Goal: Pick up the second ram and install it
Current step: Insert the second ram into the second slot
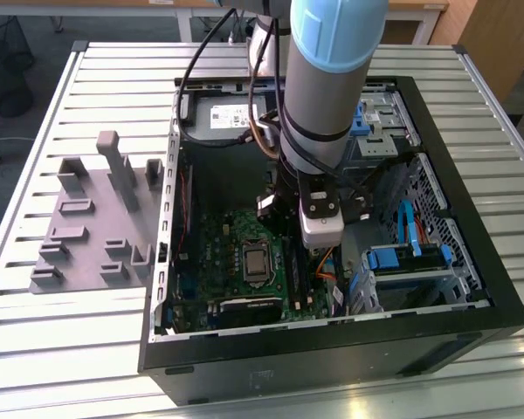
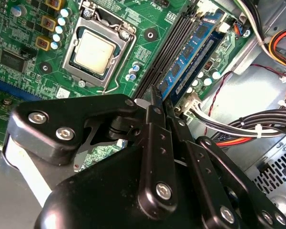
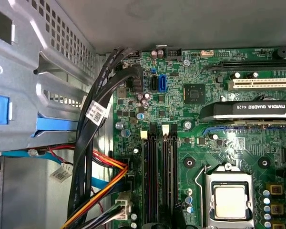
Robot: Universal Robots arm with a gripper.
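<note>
Gripper reaching into the open computer case, down at the motherboard's memory slots.

Going from the exterior view's left: a grey fixture tray (image 1: 92,223) with upright posts lies on the slatted table (image 1: 35,349), just beside the black computer case (image 1: 472,218). Inside the case lies the green motherboard (image 1: 231,262) with its processor socket (image 1: 256,264), and the arm (image 1: 332,78) comes down from above just to the exterior view's right of that socket. In the second wrist view the gripper (image 2: 158,98) has its fingers (image 2: 155,138) drawn close together, their tips at the near end of the blue second ram (image 2: 190,57), which stands on edge in a slot (image 2: 169,52) beside the socket; whether they pinch the board cannot be told. In the first wrist view four long black slots (image 3: 161,176) run beside the socket (image 3: 229,198), with bundled cables (image 3: 93,157) alongside.
</note>
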